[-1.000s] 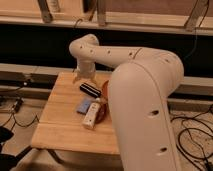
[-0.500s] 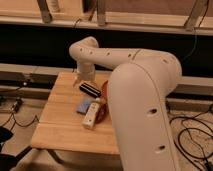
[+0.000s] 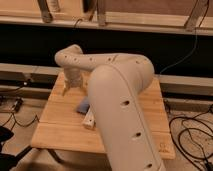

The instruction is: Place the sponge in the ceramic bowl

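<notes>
Gripper [image 3: 71, 89] hangs released, grasping nothing, over the far left of the wooden table [image 3: 55, 131]; sponge [image 3: 83, 106] lies nearby, beside the white bar [image 3: 89, 120].

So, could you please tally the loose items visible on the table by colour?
Blue: 1, the sponge
White: 1, the bar-shaped object
Total: 2 in view; the arm may hide more.
The gripper hangs over the table's far left corner, jaws open.

Lab-like room: loose cables [image 3: 189, 132] on the floor [image 3: 187, 161], metal rails [image 3: 30, 70] behind a wooden table [image 3: 60, 131], the tool [image 3: 71, 89] over it.
</notes>
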You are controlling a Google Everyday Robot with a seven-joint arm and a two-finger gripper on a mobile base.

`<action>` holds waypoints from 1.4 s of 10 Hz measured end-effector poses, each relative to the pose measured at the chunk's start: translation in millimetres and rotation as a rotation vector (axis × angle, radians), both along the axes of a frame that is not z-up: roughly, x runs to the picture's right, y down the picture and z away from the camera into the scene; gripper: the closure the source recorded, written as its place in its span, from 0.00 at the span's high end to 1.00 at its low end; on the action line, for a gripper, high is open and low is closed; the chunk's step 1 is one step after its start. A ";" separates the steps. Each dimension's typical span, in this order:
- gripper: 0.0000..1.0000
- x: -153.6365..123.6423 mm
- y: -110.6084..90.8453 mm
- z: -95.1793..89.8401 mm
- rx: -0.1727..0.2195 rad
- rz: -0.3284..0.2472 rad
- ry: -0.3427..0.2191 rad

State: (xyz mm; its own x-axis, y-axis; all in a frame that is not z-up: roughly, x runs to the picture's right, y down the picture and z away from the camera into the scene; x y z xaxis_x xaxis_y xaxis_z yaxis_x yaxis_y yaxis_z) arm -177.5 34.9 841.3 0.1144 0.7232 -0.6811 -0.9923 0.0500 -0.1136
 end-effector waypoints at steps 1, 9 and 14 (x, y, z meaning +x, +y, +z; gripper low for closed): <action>0.80 -10.8 7.2 10.7 -0.026 -0.012 -0.005; 0.80 31.2 -10.3 79.5 -0.065 0.093 0.047; 0.80 34.0 -10.6 81.1 -0.066 0.108 0.052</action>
